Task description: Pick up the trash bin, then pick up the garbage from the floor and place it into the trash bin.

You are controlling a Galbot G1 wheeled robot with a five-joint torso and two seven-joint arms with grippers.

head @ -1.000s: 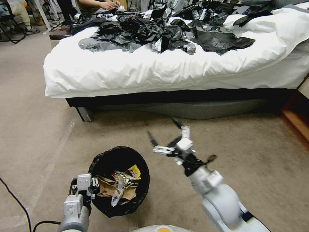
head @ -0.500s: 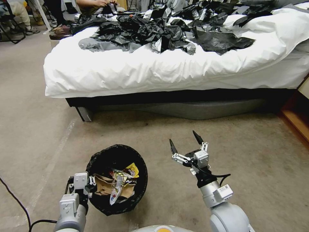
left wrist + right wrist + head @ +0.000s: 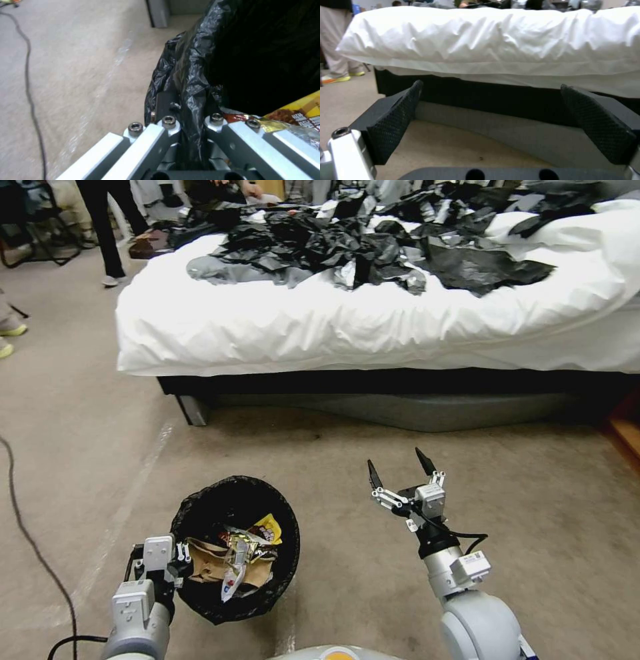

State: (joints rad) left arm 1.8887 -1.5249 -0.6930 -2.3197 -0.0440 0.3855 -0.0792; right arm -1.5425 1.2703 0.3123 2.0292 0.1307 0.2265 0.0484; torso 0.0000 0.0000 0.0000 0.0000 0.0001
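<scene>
While the left gripper (image 3: 159, 573) clamps the near-left rim of the trash bin (image 3: 235, 550), its fingers (image 3: 166, 125) pinch the crinkled black liner (image 3: 186, 82) folded over that rim, 1 finger outside and 1 inside. The bin hangs just right of this gripper above the beige carpet (image 3: 80, 447). Inside it, garbage (image 3: 233, 563): crumpled brown paper, a yellow snack wrapper (image 3: 300, 110) away from the inner finger, a silvery wrapper and a red-white packet, all piled low against the black liner. A black cable (image 3: 27, 553) trails on the floor left of the gripper. Right of the bin and apart from it, the right gripper (image 3: 402, 473) hangs above bare carpet, its 2 black fingers (image 3: 395, 122) spread wide, holding nothing, pointing toward the white-covered bed (image 3: 373, 320) ahead. Black plastic sheets (image 3: 373, 240) lie heaped on the bed.
</scene>
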